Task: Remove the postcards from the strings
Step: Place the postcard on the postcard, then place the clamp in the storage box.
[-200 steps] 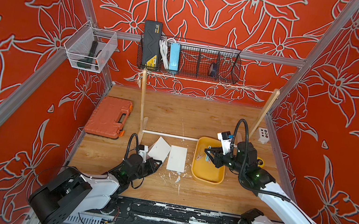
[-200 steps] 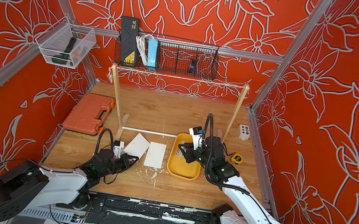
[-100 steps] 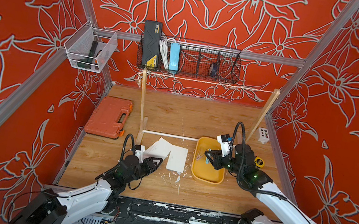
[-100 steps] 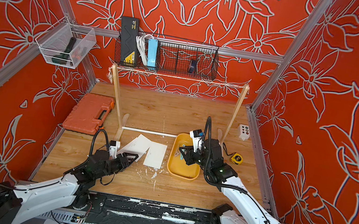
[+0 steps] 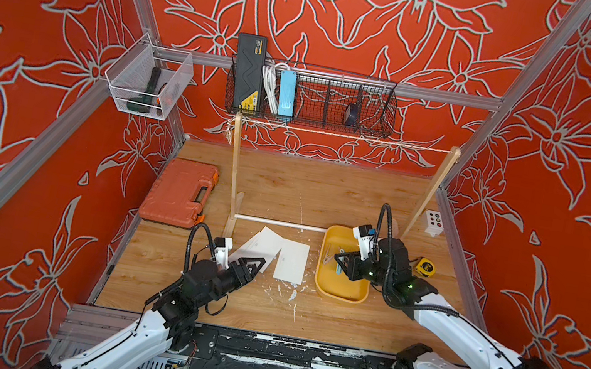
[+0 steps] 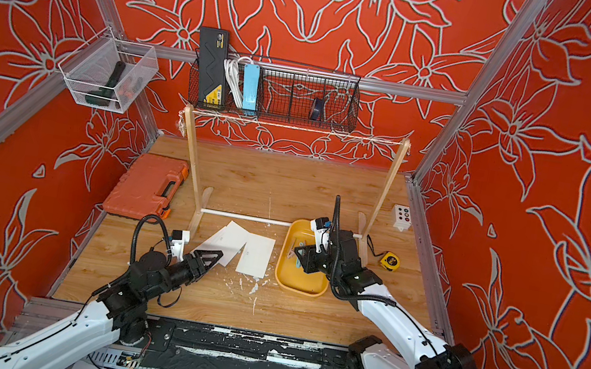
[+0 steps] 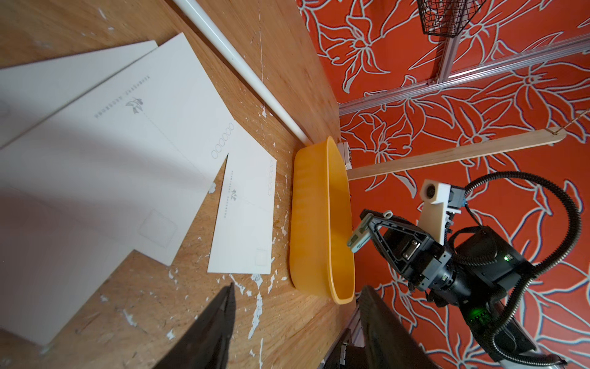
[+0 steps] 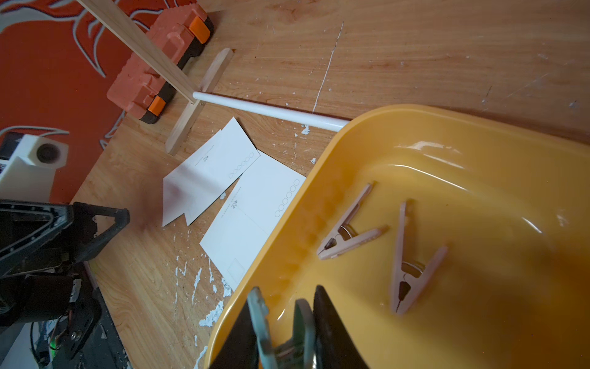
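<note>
Three white postcards lie flat on the wooden table: two overlapping [image 5: 261, 244] [image 7: 143, 127] and one beside them [image 5: 292, 261] [image 7: 245, 217]. The string [image 5: 342, 135] [image 6: 295, 126] runs bare between two wooden posts. My left gripper [image 5: 257, 264] [image 6: 215, 255] [image 7: 297, 303] is open and empty, its tips at the near edge of the overlapping cards. My right gripper [image 5: 340, 260] [image 6: 299, 253] [image 8: 285, 306] is shut on a teal clothespin [image 8: 258, 316] [image 7: 359, 238], low over the yellow tray [image 5: 340, 294] [image 8: 415, 134].
Two beige clothespins [image 8: 348, 223] [image 8: 405, 255] lie in the tray. A white rod [image 5: 279, 223] joins the posts' feet. An orange toolbox [image 5: 179, 192] sits at the left; a tape measure [image 5: 425, 267] and a white button box [image 5: 434, 221] sit at the right.
My left gripper has opened and let a postcard go onto the table. The left arm has risen a little. The right gripper has dipped slightly over the tray.
</note>
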You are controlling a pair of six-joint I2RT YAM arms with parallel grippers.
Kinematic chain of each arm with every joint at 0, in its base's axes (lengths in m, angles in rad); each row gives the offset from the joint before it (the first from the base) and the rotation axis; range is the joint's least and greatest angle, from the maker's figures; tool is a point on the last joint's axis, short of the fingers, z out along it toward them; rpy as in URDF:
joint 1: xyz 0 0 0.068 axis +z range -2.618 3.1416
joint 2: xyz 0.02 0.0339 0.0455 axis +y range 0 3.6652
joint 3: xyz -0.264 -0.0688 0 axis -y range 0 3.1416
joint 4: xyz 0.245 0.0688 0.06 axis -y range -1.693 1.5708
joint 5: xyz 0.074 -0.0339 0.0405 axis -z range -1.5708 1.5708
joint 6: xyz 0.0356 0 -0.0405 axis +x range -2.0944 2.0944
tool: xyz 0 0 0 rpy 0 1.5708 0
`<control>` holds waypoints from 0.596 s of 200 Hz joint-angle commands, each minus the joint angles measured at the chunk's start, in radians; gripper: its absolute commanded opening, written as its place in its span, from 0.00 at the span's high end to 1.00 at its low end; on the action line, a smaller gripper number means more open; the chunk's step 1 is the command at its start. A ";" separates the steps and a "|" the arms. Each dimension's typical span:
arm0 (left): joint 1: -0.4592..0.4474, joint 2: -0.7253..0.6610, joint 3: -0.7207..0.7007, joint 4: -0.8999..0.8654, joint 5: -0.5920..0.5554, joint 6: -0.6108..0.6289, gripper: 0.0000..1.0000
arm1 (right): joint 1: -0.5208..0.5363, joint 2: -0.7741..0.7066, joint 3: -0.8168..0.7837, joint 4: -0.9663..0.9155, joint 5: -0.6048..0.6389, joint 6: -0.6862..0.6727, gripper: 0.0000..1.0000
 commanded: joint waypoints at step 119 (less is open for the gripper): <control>-0.006 0.246 0.044 0.091 0.012 0.122 0.38 | -0.004 0.048 0.001 -0.015 0.092 -0.005 0.35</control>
